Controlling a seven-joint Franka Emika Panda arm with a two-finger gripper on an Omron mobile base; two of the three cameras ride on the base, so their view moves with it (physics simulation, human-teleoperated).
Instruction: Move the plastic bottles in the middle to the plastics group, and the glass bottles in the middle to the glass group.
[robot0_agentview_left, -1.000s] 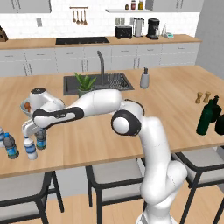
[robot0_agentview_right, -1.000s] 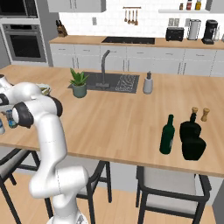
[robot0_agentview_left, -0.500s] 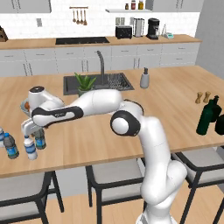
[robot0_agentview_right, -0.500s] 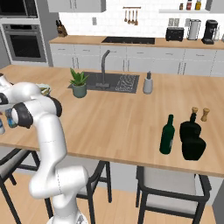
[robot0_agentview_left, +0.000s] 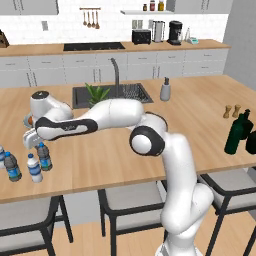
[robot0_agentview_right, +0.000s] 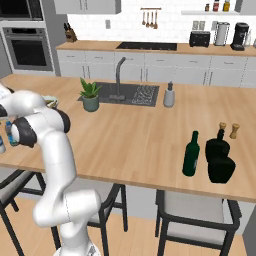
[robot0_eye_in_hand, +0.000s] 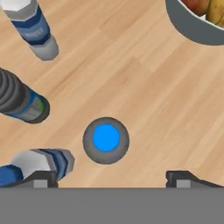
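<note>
My gripper (robot0_eye_in_hand: 112, 178) is open and hangs straight over a small blue-capped dark plastic bottle (robot0_eye_in_hand: 106, 139), which stands free on the wood between the two fingertips. In the left base view the gripper (robot0_agentview_left: 35, 144) is at the island's far left, just above that bottle (robot0_agentview_left: 44, 156). Beside it stand a white bottle (robot0_agentview_left: 34, 168) and another dark one (robot0_agentview_left: 12, 166) of the plastics group. At the far right the tall green glass bottle (robot0_agentview_left: 234, 135) stands upright next to the near-black glass group (robot0_agentview_right: 220, 160).
A grey bowl of fruit (robot0_eye_in_hand: 192, 26) sits close behind the plastic bottles. Wooden salt and pepper shakers (robot0_agentview_left: 231, 111) stand behind the glass group. A sink (robot0_agentview_left: 110, 95), a potted plant (robot0_agentview_right: 90, 95) and a soap dispenser (robot0_agentview_left: 165, 91) line the island's far side. Stools stand under the front edge.
The jaws have opened wide and let go of the dark bottle, which now stands on the counter. The hand has lifted slightly above it.
</note>
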